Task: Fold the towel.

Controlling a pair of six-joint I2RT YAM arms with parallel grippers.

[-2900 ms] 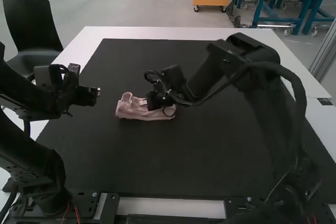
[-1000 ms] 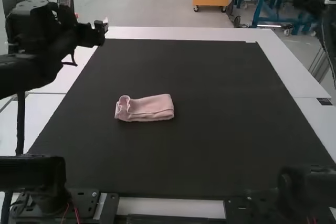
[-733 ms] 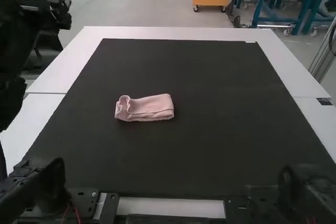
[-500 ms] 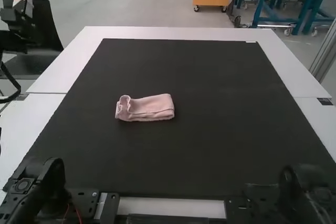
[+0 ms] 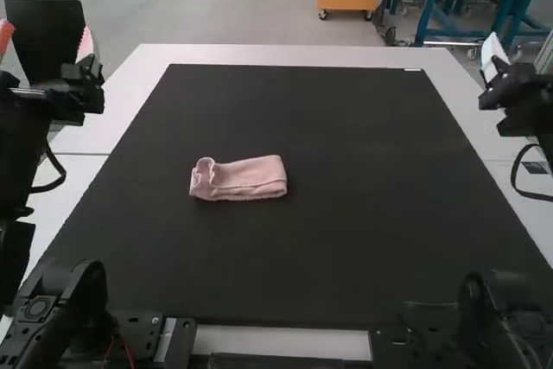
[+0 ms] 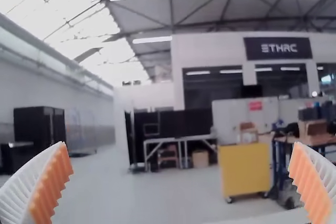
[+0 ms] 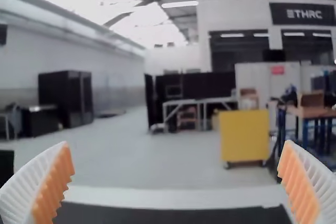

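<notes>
Left to right across the high view. Your left gripper is raised at the table's left side, out past the mat's edge and well apart from the towel. In the left wrist view, your left gripper has its two white ribbed fingers spread wide, orange pads facing each other across a bare gap. Near you, your left arm's base sits at the mat's near left corner.

Towel: pink, lying on the black mat, left of the mat's middle and about midway between its near and far edges. Folded into a compact, narrow strip, long way running left to right. Left end shows a rounded, curled edge with layers slightly parted; right end squarer and neater. A fold line runs along the side toward you. Mat lies on the white table, whose border shows along the far side and both flanks.

Right arm's base near you at the near right corner. Your right gripper is raised over the table's right side, well apart from the towel. Right wrist view: white ribbed fingers spread wide, orange pads apart, nothing between them
</notes>
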